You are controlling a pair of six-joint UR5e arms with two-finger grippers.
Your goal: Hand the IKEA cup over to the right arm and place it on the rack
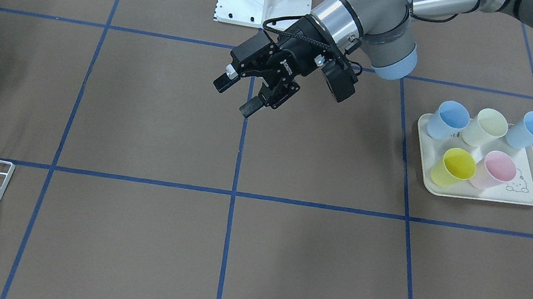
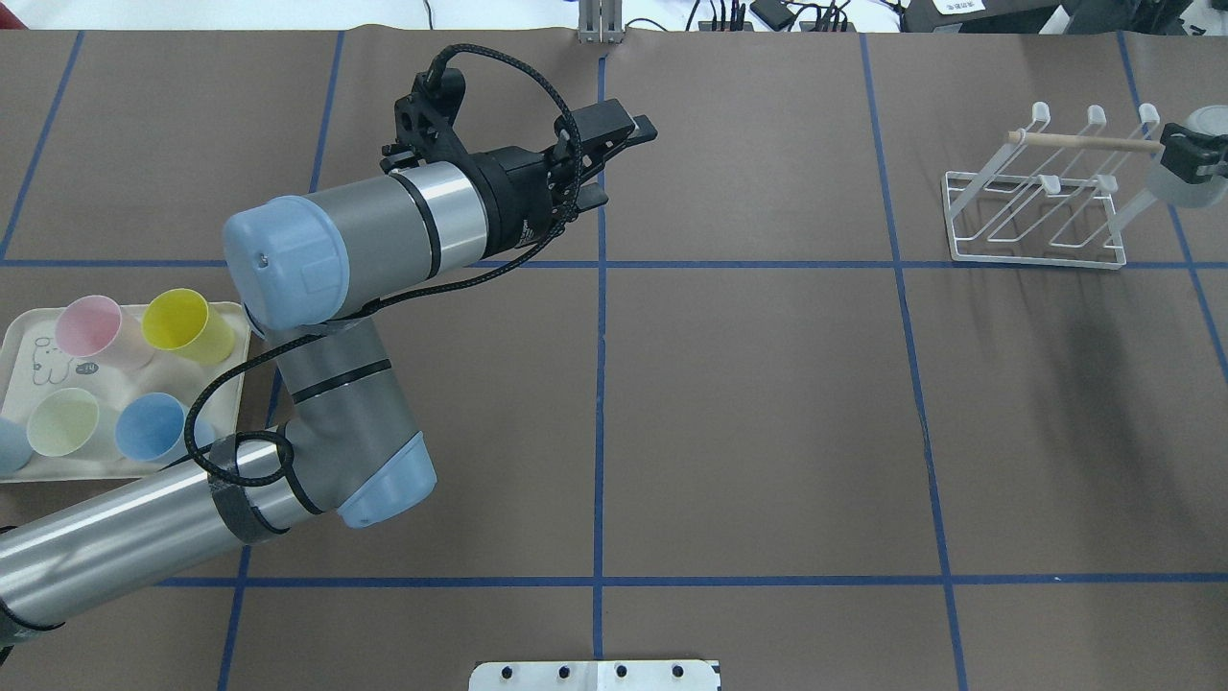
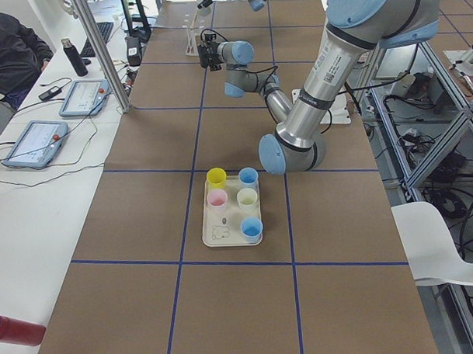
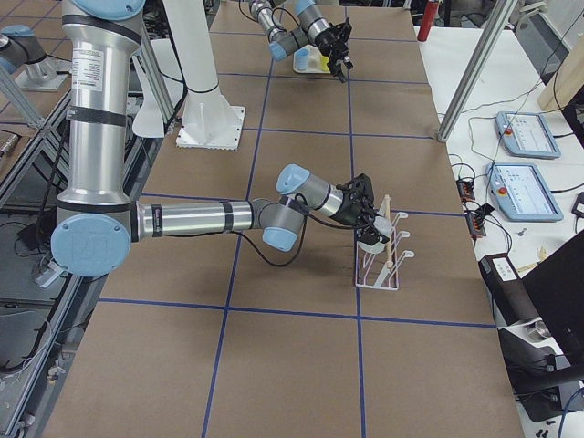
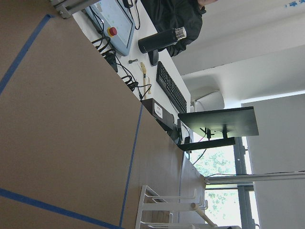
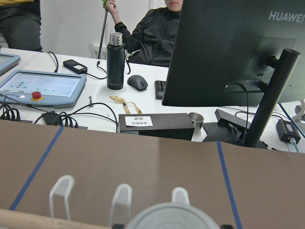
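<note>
My right gripper point(image 2: 1192, 156) is at the far right edge of the overhead view, shut on a pale grey IKEA cup point(image 2: 1188, 187). The cup hangs by the right end of the white wire rack point(image 2: 1036, 206), close to its wooden dowel point(image 2: 1084, 142) and rightmost prong; whether it touches them I cannot tell. In the right wrist view the cup's closed base shows at the bottom, with the rack's prong tips point(image 6: 62, 188) just beyond. My left gripper point(image 2: 628, 154) hovers open and empty over the table's far middle, also seen head-on as the left gripper point(image 1: 237, 95).
A cream tray point(image 2: 125, 472) with several pastel cups point(image 2: 187, 324) sits by the left arm's base; it is the same tray point(image 1: 521, 197) seen from the front. People sit at a desk with monitors and tablets beyond the table's far edge.
</note>
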